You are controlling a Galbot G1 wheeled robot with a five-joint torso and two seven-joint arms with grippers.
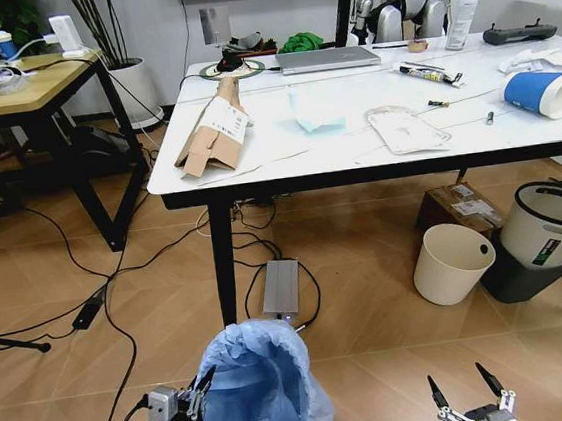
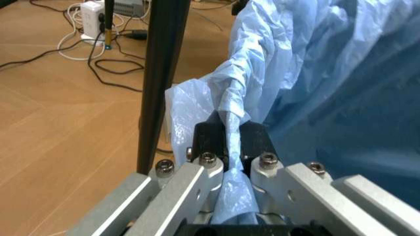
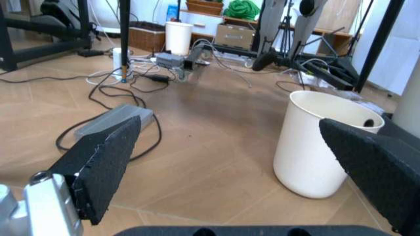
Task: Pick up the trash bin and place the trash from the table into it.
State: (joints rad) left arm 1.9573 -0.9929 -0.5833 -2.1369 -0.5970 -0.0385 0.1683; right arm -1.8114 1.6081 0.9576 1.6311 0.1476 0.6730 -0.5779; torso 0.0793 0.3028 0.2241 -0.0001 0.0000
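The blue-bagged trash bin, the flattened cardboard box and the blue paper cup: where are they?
trash bin (image 1: pixel 255 389): head view, on its crinkled blue bag.
flattened cardboard box (image 1: pixel 212 132): head view, on its brown middle panel.
blue paper cup (image 1: pixel 540 93): head view, on its blue side wall.

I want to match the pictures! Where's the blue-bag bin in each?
Head view: the trash bin sits bottom middle, left gripper pinching its bag.
Left wrist view: its bag, close up, clamped in that gripper.
Right wrist view: floor and cream bucket instead.
Shared landmark: the black table leg, head and left wrist.
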